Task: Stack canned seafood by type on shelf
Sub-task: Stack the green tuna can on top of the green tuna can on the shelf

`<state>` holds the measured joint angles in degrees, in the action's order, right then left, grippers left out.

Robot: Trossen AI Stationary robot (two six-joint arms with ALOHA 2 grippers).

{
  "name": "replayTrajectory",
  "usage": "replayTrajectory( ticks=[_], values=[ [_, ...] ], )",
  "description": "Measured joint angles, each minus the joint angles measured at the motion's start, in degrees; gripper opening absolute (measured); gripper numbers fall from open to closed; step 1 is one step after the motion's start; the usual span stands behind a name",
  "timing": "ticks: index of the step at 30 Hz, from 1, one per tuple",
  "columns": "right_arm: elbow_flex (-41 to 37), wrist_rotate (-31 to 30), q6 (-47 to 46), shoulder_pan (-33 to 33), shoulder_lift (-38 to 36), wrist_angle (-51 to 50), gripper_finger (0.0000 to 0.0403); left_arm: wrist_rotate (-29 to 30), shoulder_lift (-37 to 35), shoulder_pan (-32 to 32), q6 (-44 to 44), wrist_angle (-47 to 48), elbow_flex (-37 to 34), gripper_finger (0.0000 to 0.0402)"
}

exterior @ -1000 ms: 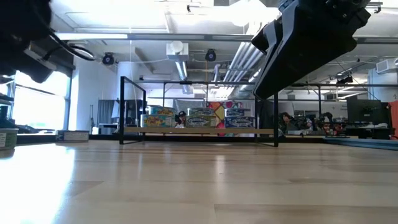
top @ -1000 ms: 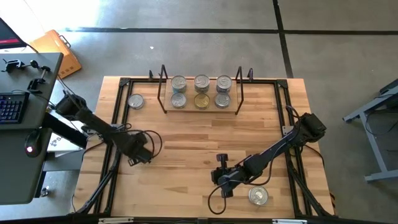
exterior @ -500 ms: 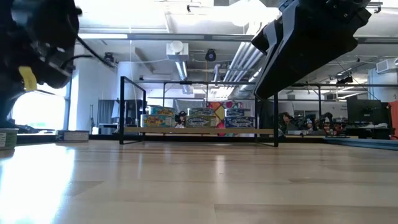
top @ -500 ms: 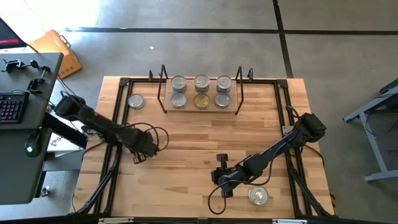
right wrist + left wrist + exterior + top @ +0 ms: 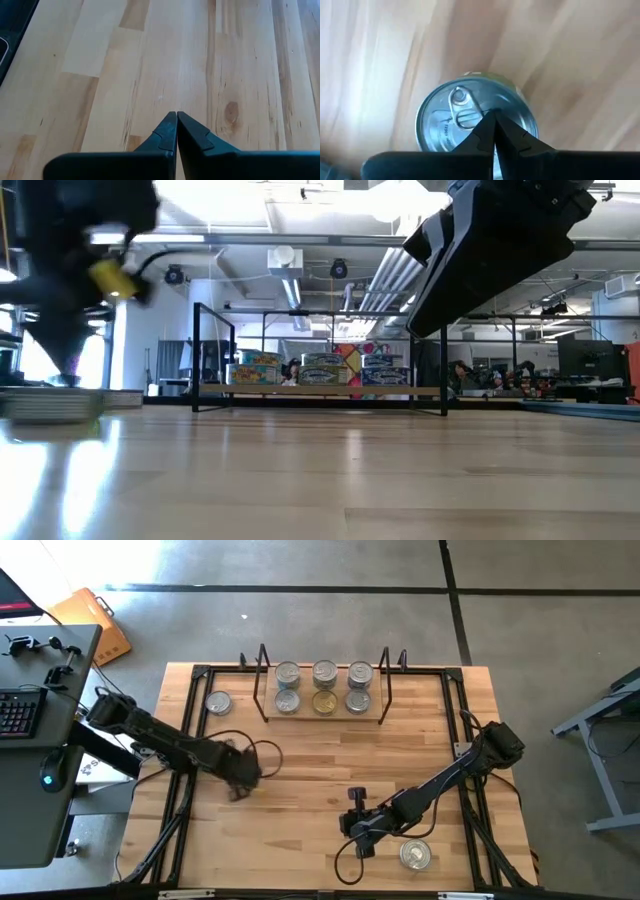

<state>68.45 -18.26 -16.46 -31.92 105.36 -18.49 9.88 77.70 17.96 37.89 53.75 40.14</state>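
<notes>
From where I stand, most of the job looks done: the shelf [image 5: 322, 718] at twelve o'clock on the table [image 5: 320, 770] carries nine tins [image 5: 323, 687] in two rows, one of them gold-topped. Three tins seem left: one [image 5: 218, 703] at ten o'clock just outside the shelf's end frame, one [image 5: 415, 856] at five o'clock, and a silver-topped tin [image 5: 472, 122] right under the left gripper [image 5: 493, 131], whose fingers are pressed together, holding nothing. The right gripper [image 5: 176, 131] hangs pinched shut and empty near the five o'clock tin.
</notes>
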Motion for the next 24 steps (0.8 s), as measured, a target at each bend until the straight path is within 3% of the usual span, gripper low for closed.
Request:
replayTrajectory(
  ticks=[6, 10, 16, 24],
  values=[
    [-0.01, 0.00, 0.01, 0.00, 0.00, 0.27, 0.0004, 2.57, 0.19, 0.06, -14.44, -38.16, 0.86, 0.0000],
    [-0.01, 0.01, 0.00, 0.00, 0.00, 0.17, 0.0004, 2.57, 0.17, 0.57, -25.46, -53.25, 0.87, 0.0000],
    [-0.01, 0.42, -0.14, 0.00, 0.00, -0.17, 0.0004, 2.23, 1.35, 0.81, -45.10, -51.57, 0.87, 0.0011],
    [-0.01, 0.42, -0.03, 0.04, 0.00, 0.35, 0.0004, -4.75, 8.01, 0.76, -63.44, -48.52, 0.85, 0.0107]
  ],
)
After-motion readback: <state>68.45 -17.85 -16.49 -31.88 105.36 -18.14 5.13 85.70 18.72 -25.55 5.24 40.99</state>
